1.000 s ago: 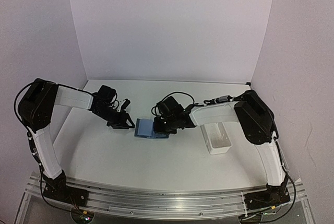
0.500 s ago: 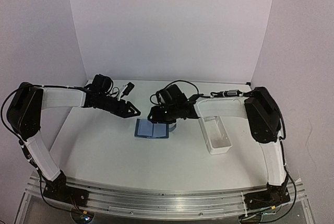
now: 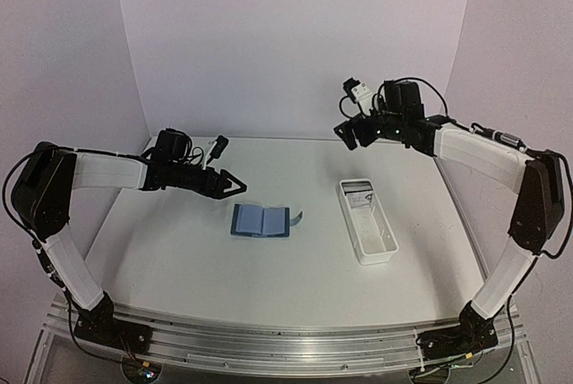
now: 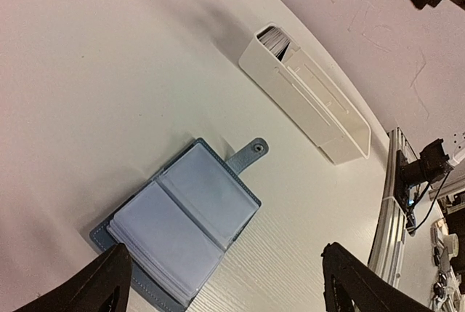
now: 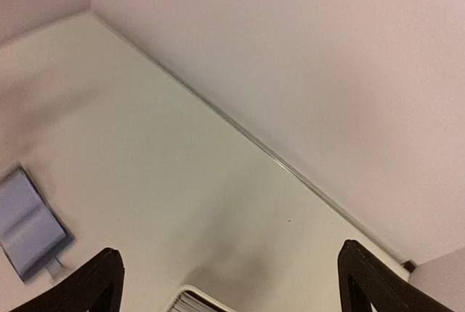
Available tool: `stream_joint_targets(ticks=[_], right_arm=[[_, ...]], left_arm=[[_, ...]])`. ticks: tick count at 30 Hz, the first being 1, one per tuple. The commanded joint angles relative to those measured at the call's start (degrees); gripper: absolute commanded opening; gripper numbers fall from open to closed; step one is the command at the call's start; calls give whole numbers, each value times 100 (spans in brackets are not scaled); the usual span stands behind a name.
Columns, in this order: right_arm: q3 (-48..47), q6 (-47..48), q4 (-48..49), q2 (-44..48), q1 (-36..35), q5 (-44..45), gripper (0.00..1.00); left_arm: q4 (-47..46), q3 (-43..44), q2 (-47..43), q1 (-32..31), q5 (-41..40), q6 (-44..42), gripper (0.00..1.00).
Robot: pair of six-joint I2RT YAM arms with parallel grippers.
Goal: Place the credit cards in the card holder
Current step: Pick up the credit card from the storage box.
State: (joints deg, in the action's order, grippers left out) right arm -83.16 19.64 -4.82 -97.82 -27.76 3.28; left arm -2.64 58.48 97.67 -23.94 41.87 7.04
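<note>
In the right wrist view the tray (image 5: 183, 289) is cut off at 6 o'clock (its cards (image 5: 192, 303) too small to count).

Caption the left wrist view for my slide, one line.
Open left gripper hovering over the open blue card holder, credit cards stacked at one end of the white tray beyond.

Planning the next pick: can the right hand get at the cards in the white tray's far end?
Probably yes: the right hand hangs open, raised over the far end of the tray, and nothing covers the cards.
</note>
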Motion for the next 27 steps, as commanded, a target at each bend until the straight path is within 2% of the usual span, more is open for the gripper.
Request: stream_joint_targets(ticks=[1,6,10,18,27], right_arm=[[644,3938,-302,-217,-46,20,98],[844,5333,-431,-427,8,287,98],[823,5863,-436,-789,8,658,98],[755,6652,-478,-1114,8,889,98],[477,6875,-493,-1642,8,1135,98]], left_arm=[[-417,-150,-185,-6,7,87,90],[-490,-254,-100,2,-11,-79,90],[-542,-229,58,-4,29,-51,90],[-560,-25,371,7,74,-141,90],[-600,95,597,17,67,-105,90]])
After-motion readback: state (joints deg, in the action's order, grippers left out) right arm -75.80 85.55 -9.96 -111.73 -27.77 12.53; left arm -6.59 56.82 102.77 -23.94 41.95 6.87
